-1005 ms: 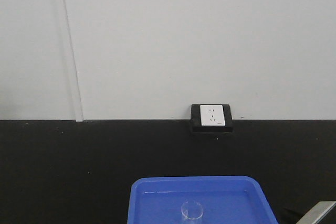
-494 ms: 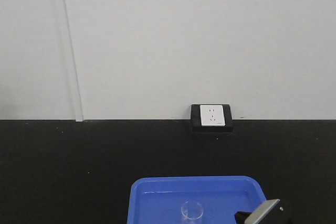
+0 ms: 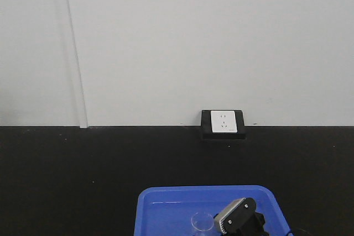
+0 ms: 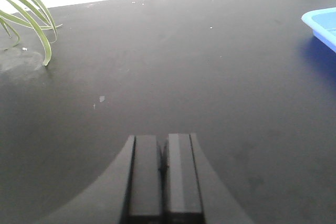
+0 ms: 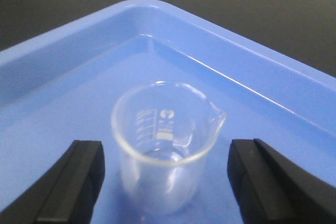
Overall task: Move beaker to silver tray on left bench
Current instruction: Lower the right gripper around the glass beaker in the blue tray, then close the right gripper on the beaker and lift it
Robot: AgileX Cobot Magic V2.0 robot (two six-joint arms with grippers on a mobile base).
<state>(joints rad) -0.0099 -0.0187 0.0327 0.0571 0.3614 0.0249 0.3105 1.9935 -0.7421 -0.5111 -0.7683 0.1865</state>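
Right fingers (image 5: 73, 182) stood wide apart, one on either side of the beaker (image 5: 165, 145), gripping nothing. Left fingers (image 4: 144, 177) were pressed together and empty, low over the matte black counter (image 4: 184, 61). One beaker stood upright in one blue tray (image 5: 63, 61). Behind it rose a white wall (image 3: 193, 42) with one socket (image 3: 223, 121). Plant leaves (image 4: 26, 9) drooped off to the left.

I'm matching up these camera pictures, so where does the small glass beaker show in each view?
Front view: beaker bottom centre, inside the blue tray.
Left wrist: not in it.
Right wrist: beaker centre, between the open fingers.
Shared landmark: the blue tray, in all three.
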